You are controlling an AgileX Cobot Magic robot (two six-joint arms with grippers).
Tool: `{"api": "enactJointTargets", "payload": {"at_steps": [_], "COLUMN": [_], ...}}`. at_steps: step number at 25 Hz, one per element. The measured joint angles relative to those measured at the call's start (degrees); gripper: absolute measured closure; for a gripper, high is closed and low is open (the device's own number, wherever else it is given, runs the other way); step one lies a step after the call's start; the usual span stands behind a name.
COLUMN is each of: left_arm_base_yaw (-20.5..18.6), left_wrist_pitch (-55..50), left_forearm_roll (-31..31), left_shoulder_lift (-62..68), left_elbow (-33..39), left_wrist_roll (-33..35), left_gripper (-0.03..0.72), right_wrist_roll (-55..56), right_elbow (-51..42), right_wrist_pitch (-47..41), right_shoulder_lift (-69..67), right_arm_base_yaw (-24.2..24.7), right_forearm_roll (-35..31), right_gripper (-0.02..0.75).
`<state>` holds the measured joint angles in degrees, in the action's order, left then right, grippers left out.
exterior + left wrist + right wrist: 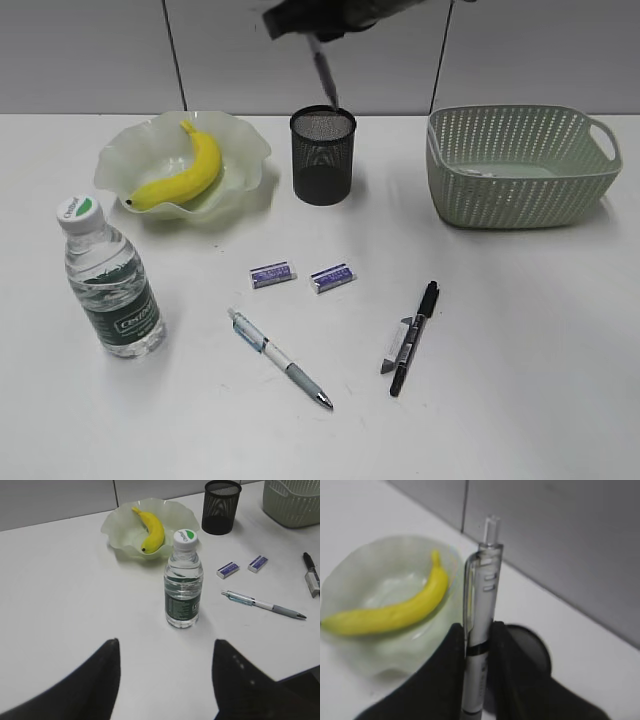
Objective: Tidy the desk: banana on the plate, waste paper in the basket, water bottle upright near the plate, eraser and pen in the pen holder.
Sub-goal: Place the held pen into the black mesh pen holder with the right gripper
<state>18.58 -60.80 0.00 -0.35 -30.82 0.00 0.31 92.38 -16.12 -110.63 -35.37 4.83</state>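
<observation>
My right gripper [316, 36] is shut on a clear pen [324, 75] that hangs tip-down just over the black mesh pen holder [322, 155]. In the right wrist view both fingers [454, 645] clamp the pen [483, 590], with the holder [532, 652] behind it. The banana [185, 170] lies in the pale green plate [125, 150]. The water bottle [110, 280] stands upright at front left. My left gripper [166, 645] hangs open and empty short of the bottle [183, 580]. Two erasers [272, 274] [332, 277] lie mid-desk. The waste paper is not clearly visible.
A silver-and-blue pen [280, 358] and a black marker [415, 335] with a grey clip lie at the front of the desk. The sage green basket [520, 165] stands at back right. A grey panelled wall runs along the desk's far edge.
</observation>
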Motion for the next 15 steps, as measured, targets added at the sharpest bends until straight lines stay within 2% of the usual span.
{"api": "enactJointTargets", "payload": {"at_steps": [6,10,15], "left_arm_base_yaw": [0.00,0.00,0.00], "left_wrist_pitch": [0.00,0.00,0.00], "left_forearm_roll": [0.00,0.00,0.00], "left_shoulder_lift": [0.00,0.00,0.00], "left_elbow": [0.00,0.00,0.00], "left_wrist_roll": [0.00,0.00,0.00], "left_gripper": [0.252,0.252,0.252], "right_wrist_roll": [0.69,0.74,0.74], "right_elbow": [-0.79,-0.91,-0.97], "right_wrist_pitch": [19.41,25.39,26.96], "right_shoulder_lift": [-5.51,-11.21,-16.30], "right_arm_base_yaw": [4.61,4.80,4.86], "right_forearm_roll": [-1.66,-2.12,-2.17], "right_gripper": [0.607,0.607,0.607]}}
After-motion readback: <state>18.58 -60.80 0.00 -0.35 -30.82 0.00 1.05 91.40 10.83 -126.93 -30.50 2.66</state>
